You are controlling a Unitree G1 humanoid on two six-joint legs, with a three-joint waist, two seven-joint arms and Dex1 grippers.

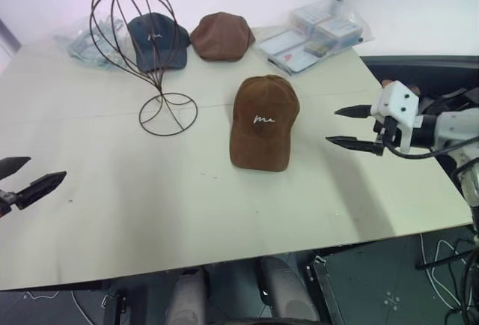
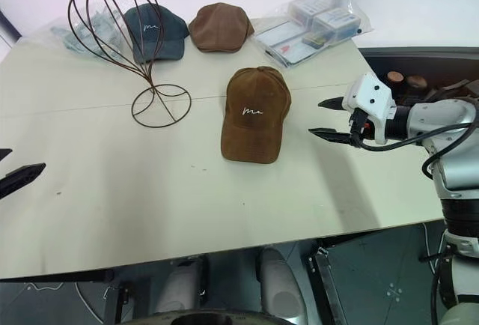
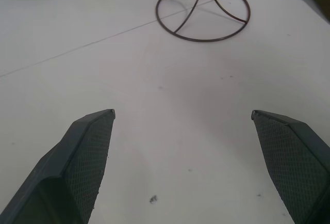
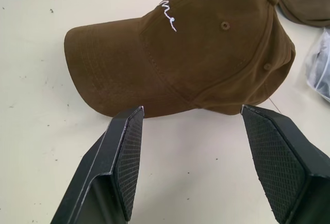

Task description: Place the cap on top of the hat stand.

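Your right claw [image 1: 349,126] stands partly open and empty, just beside the cap [image 1: 263,121]; it is nearer than your open, empty left claw [image 1: 24,179].

cap [image 1: 263,121] showing brown with white script | hat stand [image 1: 141,55] looking dark wire | far cap [image 1: 159,40] showing navy with white script | plain cap [image 1: 221,36] showing brown | table [image 1: 150,190] looking off-white

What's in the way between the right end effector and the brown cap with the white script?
Nothing visible. The right end effector is open beside the cap, with bare table between them. The hat stand is off on the cap's other side.
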